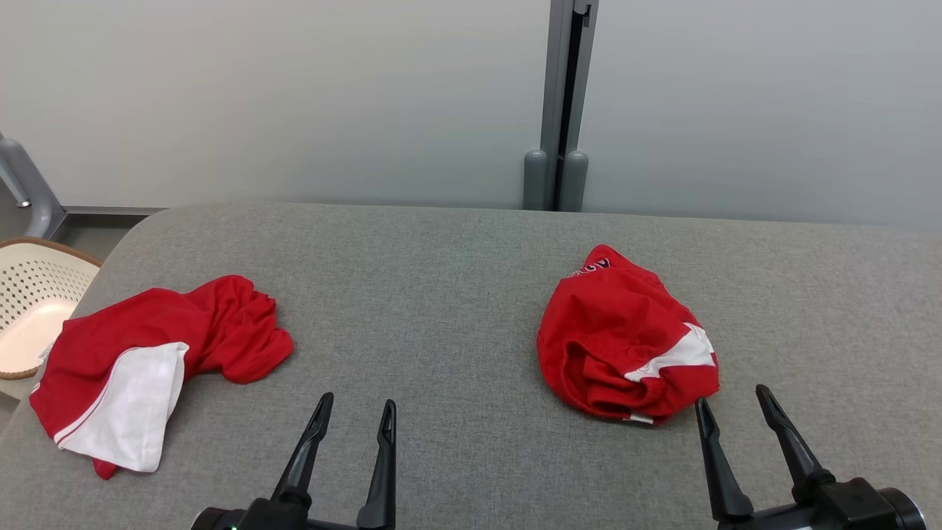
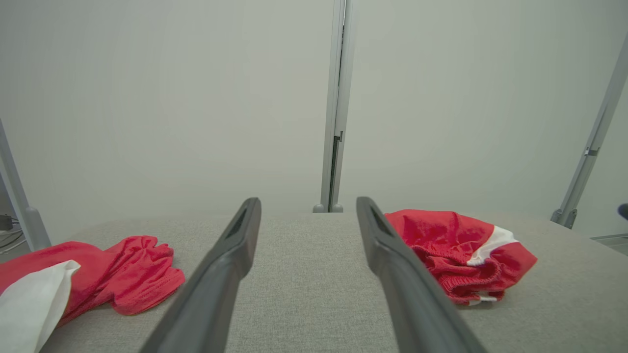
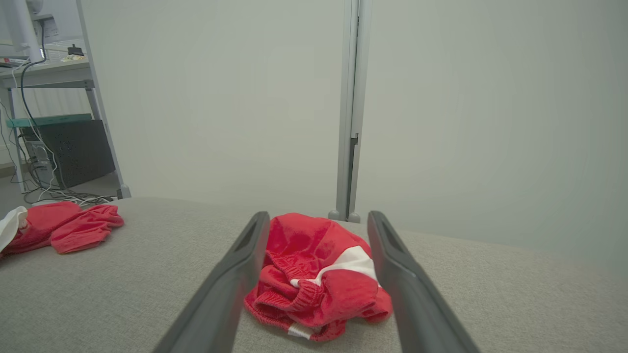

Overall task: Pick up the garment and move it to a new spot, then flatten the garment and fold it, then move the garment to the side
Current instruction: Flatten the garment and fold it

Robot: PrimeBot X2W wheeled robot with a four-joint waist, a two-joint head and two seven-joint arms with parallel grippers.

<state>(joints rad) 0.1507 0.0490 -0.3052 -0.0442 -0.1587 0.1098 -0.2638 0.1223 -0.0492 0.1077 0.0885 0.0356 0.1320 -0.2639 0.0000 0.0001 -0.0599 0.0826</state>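
A: What is seen in the head view?

B: The left gripper and right gripper are raised from the bottom edge, fingers pointed up the frame, both spread apart and empty. The crumpled red garment is bunched at centre right on the grey table, just above the right fingertips. Its long axis runs from top to bottom, leaning slightly right, with the gathered hem turned toward the bottom edge. A second red garment with a white panel is spread at the left, beside a pale basket.

A: And the left wrist view?

B: The left gripper is held well above bare cloth, released. The crumpled red garment is partly hidden behind the right-hand finger, and the second red garment is at lower left.

A: The right wrist view?

B: The crumpled red garment is framed between the parted fingers of the right gripper. It is not touched. The second red garment is placed well apart at the left edge.
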